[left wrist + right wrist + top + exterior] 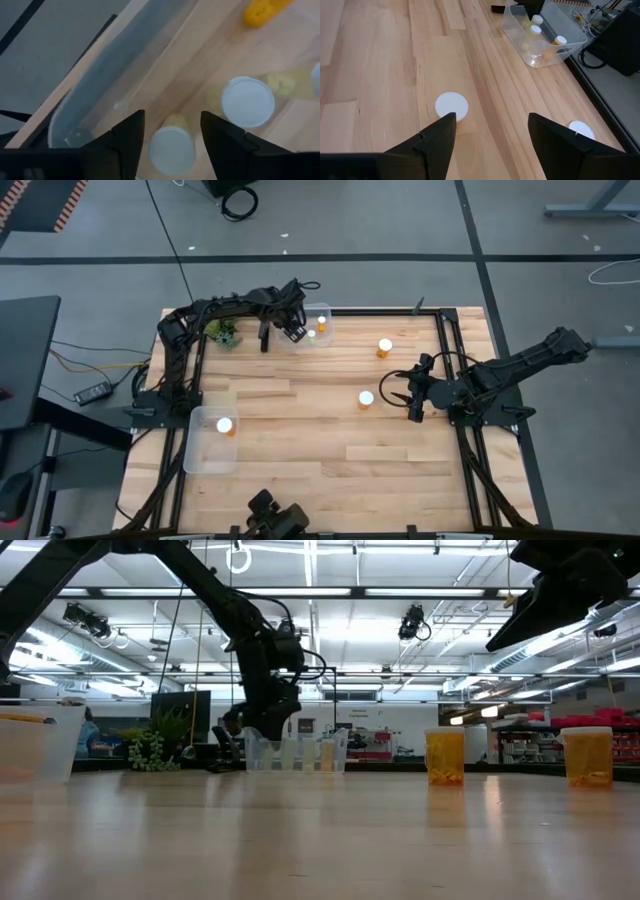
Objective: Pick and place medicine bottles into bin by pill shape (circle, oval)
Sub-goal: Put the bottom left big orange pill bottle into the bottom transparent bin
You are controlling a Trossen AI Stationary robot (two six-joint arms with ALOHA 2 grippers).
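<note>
My left gripper (296, 331) is open over the clear far bin (318, 313). Its fingers (131, 135) stand on either side of a white-capped bottle (172, 150) that stands upright in the bin; I cannot tell whether they touch it. A second bottle (247, 101) stands beside it in the bin. My right gripper (408, 396) is open and empty, well above the table, facing a lone amber bottle (366, 399), which also shows in the right wrist view (451, 106). Another bottle (385, 347) stands farther back. The near-left bin (205, 455) holds one bottle (226, 424).
A small green plant (224, 334) stands just left of the far bin. Dark rails (450, 370) frame the table. In the low view the two loose bottles (445, 757) (587, 757) stand at the right, and the far bin (295, 752) in the middle.
</note>
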